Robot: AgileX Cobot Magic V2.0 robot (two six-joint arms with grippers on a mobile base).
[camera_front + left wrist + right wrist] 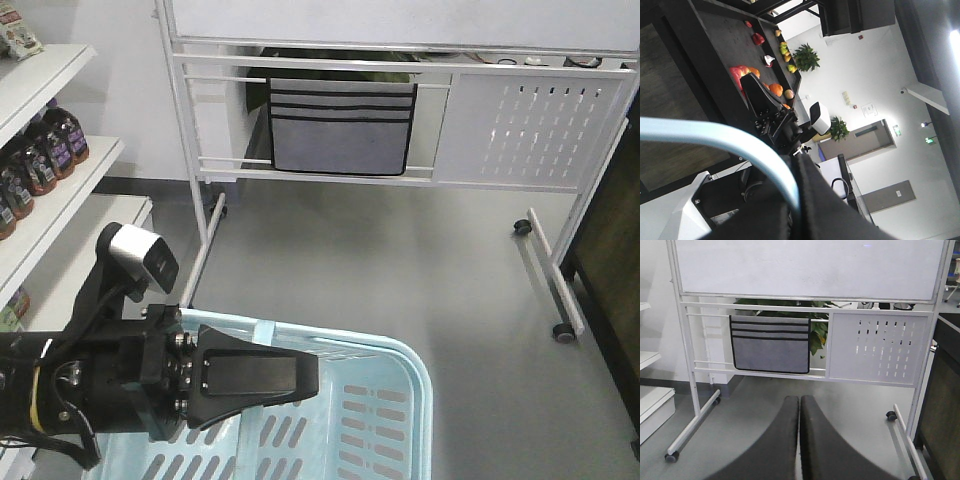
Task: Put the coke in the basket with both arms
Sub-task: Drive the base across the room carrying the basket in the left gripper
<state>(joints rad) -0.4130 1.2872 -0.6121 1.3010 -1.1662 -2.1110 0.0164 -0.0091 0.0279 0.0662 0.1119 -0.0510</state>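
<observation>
In the front view, one black gripper [312, 378], the left one, hangs over the basket [418, 420]. The part of the basket that shows holds no coke. In the left wrist view, a pale blue band [715, 135] of the basket runs to the left gripper [799, 200], but we cannot tell if its jaws clamp it. In the right wrist view, the right gripper [799, 405] has its jaws together and empty. The coke is on the shelf at the left, so we judge that picking and placing both remain.
</observation>
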